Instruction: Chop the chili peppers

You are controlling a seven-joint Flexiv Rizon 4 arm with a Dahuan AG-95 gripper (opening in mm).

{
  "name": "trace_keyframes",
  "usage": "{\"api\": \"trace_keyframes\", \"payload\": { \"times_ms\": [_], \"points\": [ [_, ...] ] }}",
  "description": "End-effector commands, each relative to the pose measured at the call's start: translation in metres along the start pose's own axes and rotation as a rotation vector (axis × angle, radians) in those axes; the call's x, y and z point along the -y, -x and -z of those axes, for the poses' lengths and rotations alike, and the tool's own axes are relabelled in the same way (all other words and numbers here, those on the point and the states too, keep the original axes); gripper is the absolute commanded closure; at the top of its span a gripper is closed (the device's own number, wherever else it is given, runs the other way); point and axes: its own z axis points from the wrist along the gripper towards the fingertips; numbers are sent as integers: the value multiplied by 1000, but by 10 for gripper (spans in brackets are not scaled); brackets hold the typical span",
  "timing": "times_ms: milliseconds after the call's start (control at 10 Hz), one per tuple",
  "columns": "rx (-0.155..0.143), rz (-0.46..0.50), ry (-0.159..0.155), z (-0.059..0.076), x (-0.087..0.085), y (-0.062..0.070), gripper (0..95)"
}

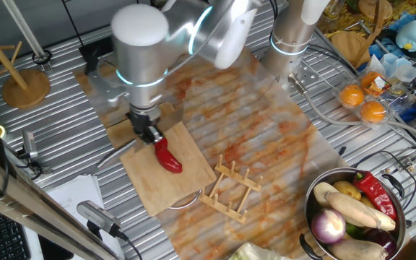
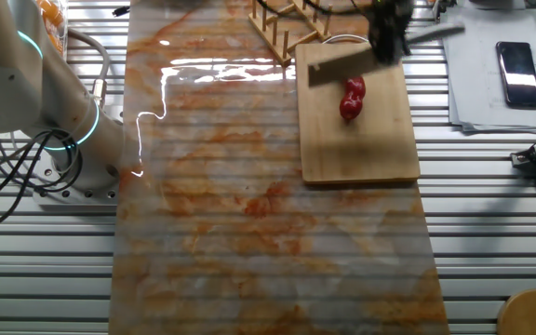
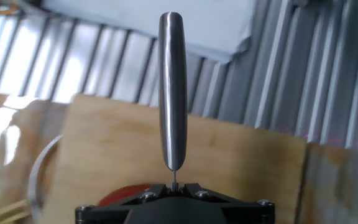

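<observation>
On the bamboo cutting board (image 1: 166,171) lies the chili pepper (image 1: 167,156), a glossy red, plump, slightly curved piece. Seen from one fixed view, its long axis runs diagonally, from the end tucked under the gripper (image 1: 149,133) at the upper left down to a rounded end at the lower right. From the other fixed view the pepper (image 2: 352,98) looks short and lumpy, lying in the far half of the board (image 2: 358,140) with its length running roughly near to far.

The gripper pinches a knife (image 3: 172,93): the hand view looks straight along the metal handle, which stands up from between the black fingers. From the other fixed view the blade (image 2: 342,67) sits just beyond the pepper's far end, crossing its axis; whether it touches cannot be told.

A wooden rack (image 1: 229,188) sits just right of the board on a stained plastic sheet (image 1: 266,123). A metal bowl (image 1: 396,238) of mixed vegetables stands at the near right.
</observation>
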Motion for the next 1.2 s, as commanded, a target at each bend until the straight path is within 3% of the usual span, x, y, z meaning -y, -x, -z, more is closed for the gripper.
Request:
{"api": "trace_keyframes", "payload": {
  "times_ms": [100,300,1200],
  "points": [
    [-5,-9,2,-4,-4,1,950],
    [-8,-36,-2,-14,-8,4,950],
    [-7,-228,3,-30,4,-5,950]
  ]
}}
